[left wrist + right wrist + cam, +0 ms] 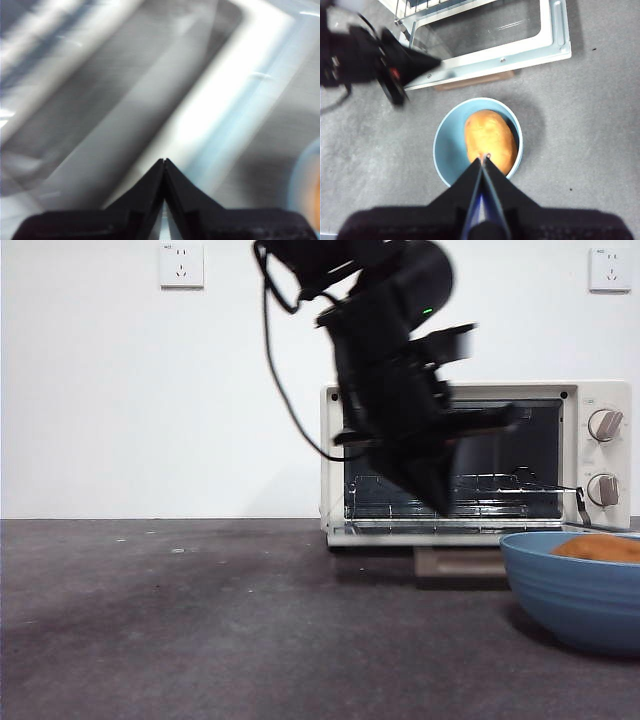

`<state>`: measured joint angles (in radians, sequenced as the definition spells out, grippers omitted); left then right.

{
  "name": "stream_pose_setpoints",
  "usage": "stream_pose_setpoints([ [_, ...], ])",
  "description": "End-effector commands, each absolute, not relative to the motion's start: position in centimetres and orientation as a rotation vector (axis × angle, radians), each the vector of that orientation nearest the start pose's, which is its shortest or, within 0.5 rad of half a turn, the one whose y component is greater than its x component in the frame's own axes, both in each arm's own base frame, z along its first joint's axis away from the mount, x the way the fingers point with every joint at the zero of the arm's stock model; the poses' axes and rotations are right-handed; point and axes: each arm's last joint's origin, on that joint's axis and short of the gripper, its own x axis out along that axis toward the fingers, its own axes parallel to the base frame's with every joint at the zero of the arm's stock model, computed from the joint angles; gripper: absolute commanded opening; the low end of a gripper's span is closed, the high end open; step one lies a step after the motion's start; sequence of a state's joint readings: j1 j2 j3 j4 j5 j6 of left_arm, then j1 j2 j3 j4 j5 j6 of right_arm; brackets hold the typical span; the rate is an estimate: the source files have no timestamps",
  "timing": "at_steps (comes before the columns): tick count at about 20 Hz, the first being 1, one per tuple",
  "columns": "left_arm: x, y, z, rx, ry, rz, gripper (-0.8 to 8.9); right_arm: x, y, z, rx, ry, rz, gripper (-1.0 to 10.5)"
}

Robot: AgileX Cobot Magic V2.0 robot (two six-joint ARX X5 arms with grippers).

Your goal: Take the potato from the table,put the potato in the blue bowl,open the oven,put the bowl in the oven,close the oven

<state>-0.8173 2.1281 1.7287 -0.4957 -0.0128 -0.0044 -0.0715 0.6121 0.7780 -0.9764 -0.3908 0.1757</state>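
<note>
The oven (600, 455) stands at the back right with its glass door (490, 30) folded down flat onto the table (200, 620). My left gripper (435, 502) hangs blurred in front of the oven opening, just above the door, jaws shut and empty; in its own wrist view its tip (164, 161) is over the smeared door glass. The blue bowl (451, 150) sits on the table in front of the door, with the potato (490, 137) lying inside it. My right gripper (484, 157) hovers shut off to the side of the bowl and potato. In the front view, the bowl (575, 595) and potato (600, 548) are at the right edge.
A wire rack (480, 485) shows inside the oven. The door's brown handle (460, 562) rests low at the door's front edge, close to the bowl. Two wall sockets (181, 265) (609, 269) are on the white wall behind.
</note>
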Motion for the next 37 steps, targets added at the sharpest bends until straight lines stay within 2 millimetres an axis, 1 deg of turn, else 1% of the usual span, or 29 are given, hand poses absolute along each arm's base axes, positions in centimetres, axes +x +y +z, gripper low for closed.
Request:
stream_pose_setpoints([
  [1, 32.0, -34.1, 20.7, 0.358, 0.861, -0.74, -0.08, 10.1, 0.4, 28.7, 0.348, 0.815, 0.235, -0.1],
  [3, 31.6, -34.3, 20.7, 0.364, 0.877, -0.76, -0.08, 10.0, 0.4, 28.6, 0.341, 0.829, 0.237, -0.1],
  [5, 31.0, -34.0, 21.7, 0.373, 0.886, -0.768, -0.08, 9.8, 0.4, 28.5, 0.336, 0.845, 0.239, -0.1],
  [6, 30.5, -33.9, 22.6, 0.383, 0.878, -0.779, -0.08, 9.8, 0.4, 28.5, 0.339, 0.854, 0.237, -0.1],
  [7, 29.9, -33.7, 23.8, 0.385, 0.864, -0.789, -0.08, 9.8, 0.4, 28.4, 0.342, 0.861, 0.236, -0.1],
  [10, 27.9, -31.9, 28.8, 0.375, 0.808, -0.808, -0.08, 9.8, 0.4, 28.4, 0.356, 0.868, 0.231, -0.1],
  [11, 27.1, -31.0, 30.5, 0.37, 0.796, -0.81, -0.08, 9.7, 0.4, 28.3, 0.365, 0.876, 0.227, -0.1],
  [13, 25.0, -28.7, 34.2, 0.363, 0.772, -0.815, -0.08, 9.9, 0.4, 28.0, 0.383, 0.923, 0.216, 0.0],
  [15, 22.6, -26.2, 37.5, 0.353, 0.745, -0.823, -0.08, 10.3, 0.4, 27.6, 0.418, 0.989, 0.198, 0.1],
  [17, 19.9, -23.4, 40.5, 0.342, 0.71, -0.834, -0.08, 10.9, 0.4, 27.2, 0.449, 1.049, 0.218, 0.1],
  [18, 18.4, -22.0, 41.8, 0.336, 0.69, -0.84, -0.08, 11.4, 0.4, 27.0, 0.463, 1.071, 0.23, 0.4],
  [20, 15.8, -19.3, 43.8, 0.328, 0.662, -0.854, -0.08, 12.3, 0.4, 26.5, 0.468, 1.111, 0.226, 2.1],
  [21, 14.5, -18.0, 44.4, 0.331, 0.666, -0.859, -0.08, 12.7, 0.3, 26.3, 0.472, 1.131, 0.221, 2.7],
  [22, 13.5, -16.9, 44.8, 0.334, 0.687, -0.857, -0.08, 13.1, 0.3, 26.0, 0.475, 1.149, 0.217, 2.9],
  [25, 11.1, -13.8, 45.3, 0.347, 0.733, -0.842, -0.08, 14.3, 0.2, 25.5, 0.457, 1.16, 0.184, 2.9],
  [27, 9.8, -12.4, 45.6, 0.31, 0.726, -0.836, -0.08, 15.1, 0.3, 25.2, 0.444, 1.161, 0.174, 2.9],
  [29, 8.7, -11.1, 45.2, 0.28, 0.711, -0.819, -0.08, 15.9, 0.7, 24.7, 0.412, 1.196, 0.126, 2.8],
  [31, 8.0, -10.1, 43.6, 0.269, 0.718, -0.77, -0.08, 16.8, 1.2, 23.9, 0.368, 1.24, 0.122, 2.8],
  [33, 7.4, -9.3, 41.6, 0.251, 0.738, -0.734, -0.08, 17.8, 1.8, 23.2, 0.339, 1.254, 0.091, 2.8],
  [36, 6.9, -8.6, 38.9, 0.23, 0.773, -0.708, -0.08, 19.0, 2.0, 22.2, 0.327, 1.277, 0.062, 2.8],
  [37, 6.7, -8.4, 38.3, 0.225, 0.787, -0.701, -0.08, 19.4, 2.1, 21.8, 0.325, 1.29, 0.06, 2.8],
])
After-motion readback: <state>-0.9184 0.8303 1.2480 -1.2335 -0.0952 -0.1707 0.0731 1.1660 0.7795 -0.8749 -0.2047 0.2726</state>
